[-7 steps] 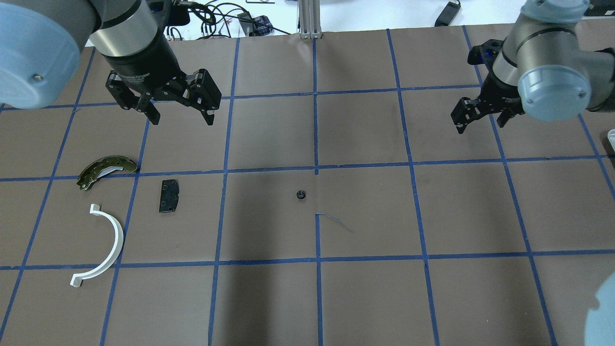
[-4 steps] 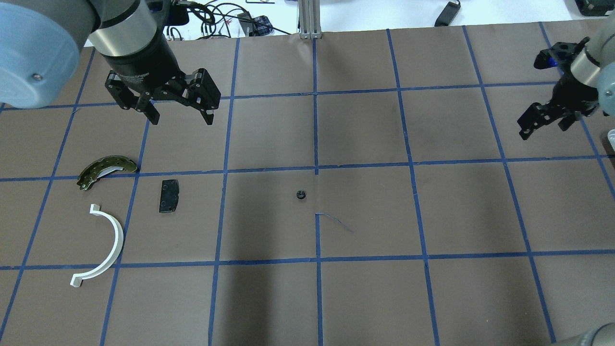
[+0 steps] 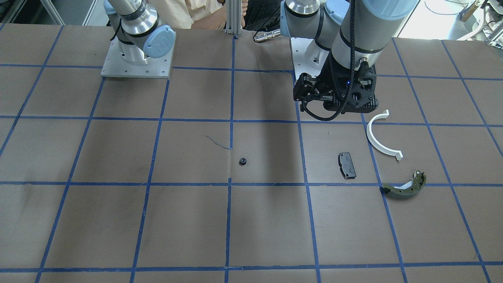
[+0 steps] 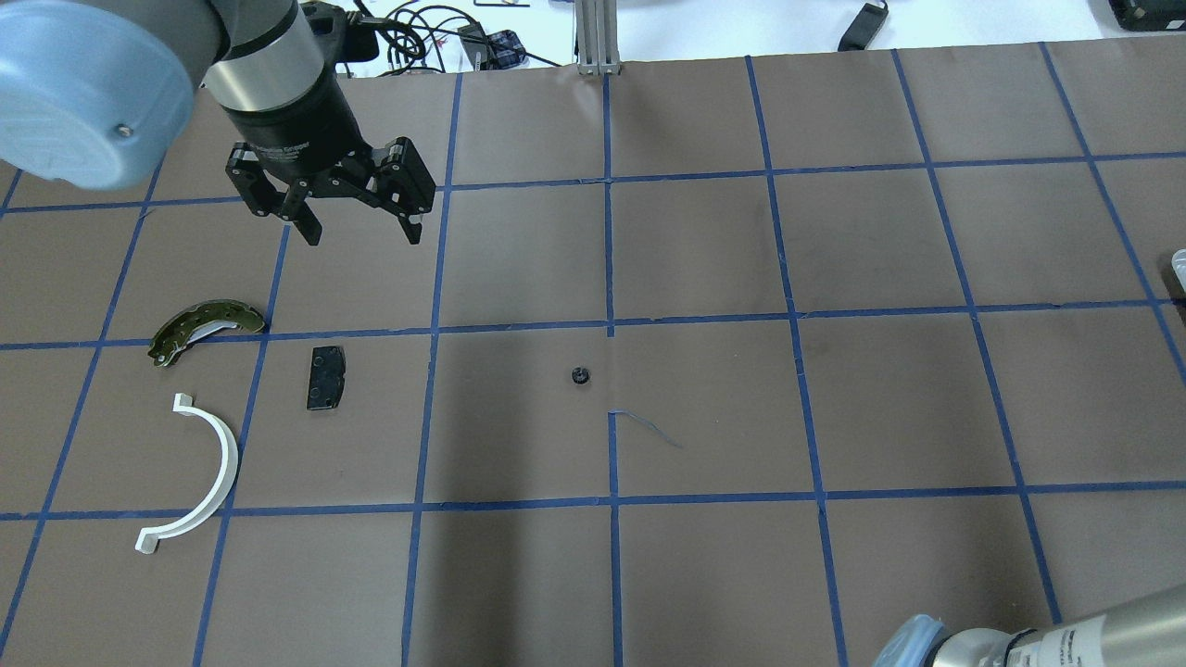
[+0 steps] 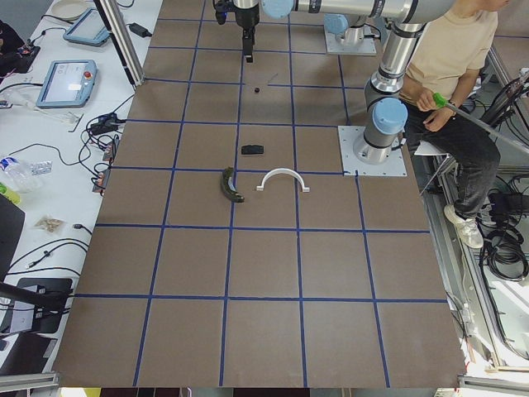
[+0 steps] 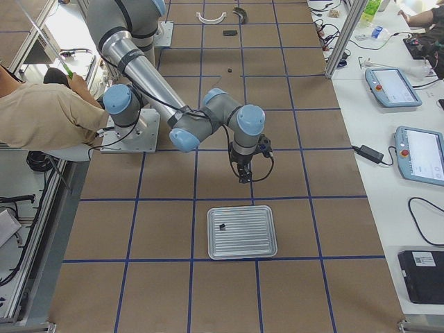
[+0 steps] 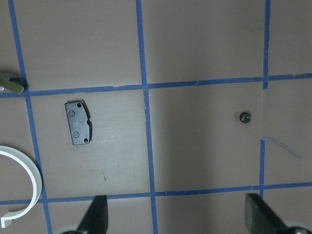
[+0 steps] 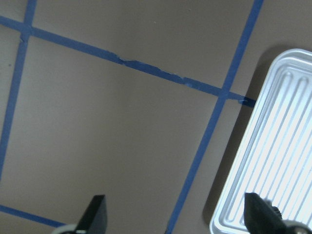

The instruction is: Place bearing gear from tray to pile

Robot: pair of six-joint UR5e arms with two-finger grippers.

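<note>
Left hand (image 4: 363,233) is hovering at upper left of the overhead view, fingers spread wide, holding nothing. Pad (image 4: 324,378), shoe (image 4: 199,326) and half-ring (image 4: 222,454) are lying at left. Right hand (image 8: 178,217), also spread wide and holding nothing, is hanging beside the tray (image 6: 253,239), where 1 gear (image 6: 222,226) is sitting. Another gear (image 4: 581,375) is lying mid-frame on the table (image 4: 834,417).

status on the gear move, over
Left gripper open, empty. Right gripper open near tray. One bearing gear mid-table, apart from pile; second gear on tray.
</note>
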